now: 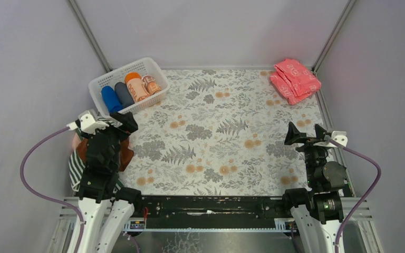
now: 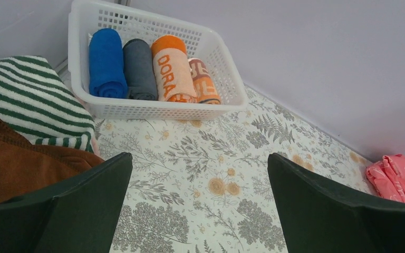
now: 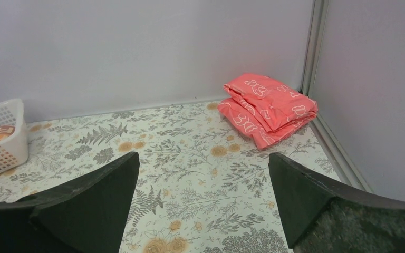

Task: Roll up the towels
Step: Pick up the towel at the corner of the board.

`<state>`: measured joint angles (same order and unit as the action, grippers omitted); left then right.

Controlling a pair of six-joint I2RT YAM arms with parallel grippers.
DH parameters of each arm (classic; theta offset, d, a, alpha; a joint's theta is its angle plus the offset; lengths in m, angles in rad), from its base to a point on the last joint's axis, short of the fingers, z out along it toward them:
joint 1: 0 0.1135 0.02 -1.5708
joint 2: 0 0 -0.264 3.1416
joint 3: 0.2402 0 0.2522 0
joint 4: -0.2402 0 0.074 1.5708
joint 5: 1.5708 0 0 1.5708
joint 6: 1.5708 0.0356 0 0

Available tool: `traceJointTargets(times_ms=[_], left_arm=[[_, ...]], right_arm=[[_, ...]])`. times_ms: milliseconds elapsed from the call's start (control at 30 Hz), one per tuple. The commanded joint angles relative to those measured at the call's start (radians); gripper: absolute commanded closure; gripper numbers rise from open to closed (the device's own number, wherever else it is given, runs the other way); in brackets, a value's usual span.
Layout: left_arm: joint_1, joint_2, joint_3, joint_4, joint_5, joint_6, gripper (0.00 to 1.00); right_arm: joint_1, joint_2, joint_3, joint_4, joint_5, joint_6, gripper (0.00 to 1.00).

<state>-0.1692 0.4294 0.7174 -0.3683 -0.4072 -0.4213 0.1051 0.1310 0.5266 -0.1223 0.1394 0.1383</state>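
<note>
Ideally the left gripper (image 2: 199, 171), fingers (image 2: 84, 211) spread like the right gripper's (image 3: 203, 168), needed only the seemingly topmost rust-brown cloth towel (image 2: 21, 163).

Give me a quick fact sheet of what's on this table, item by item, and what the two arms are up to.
basket: white, far left corner, holding four rolled towels (blue, grey, orange, peach-brown)
loose heap: striped towel and brown towel, unrolled, at the left edge by the left arm
pink cloth: folded, far right corner
left tool: open, empty, next to the heap
right tool: open, empty, above the table
table: fern-and-flower cover
</note>
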Motion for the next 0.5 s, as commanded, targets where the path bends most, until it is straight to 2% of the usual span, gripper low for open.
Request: traceJointTargets(times_ms=[0,167,300,467], left_arm=[[0.004,0.063,0.093,-0.102,-0.031,-0.096,0.0],[0.004,0.21,0.144,-0.24,-0.052,-0.191,0.0],[0.011,0.346,0.167,-0.381,-0.185,-0.314,0.0],[0.098,0.489,0.219,-0.463,-0.252,-0.377,0.0]], right_arm=[[0.013,-0.016,0.008,0.051,0.009,0.019,0.01],[0.044,-0.054,0.006,0.046,0.005,0.016,0.01],[0.097,-0.099,-0.013,0.049,0.023,-0.016,0.01],[0.16,-0.113,-0.022,0.045,0.038,-0.025,0.01]])
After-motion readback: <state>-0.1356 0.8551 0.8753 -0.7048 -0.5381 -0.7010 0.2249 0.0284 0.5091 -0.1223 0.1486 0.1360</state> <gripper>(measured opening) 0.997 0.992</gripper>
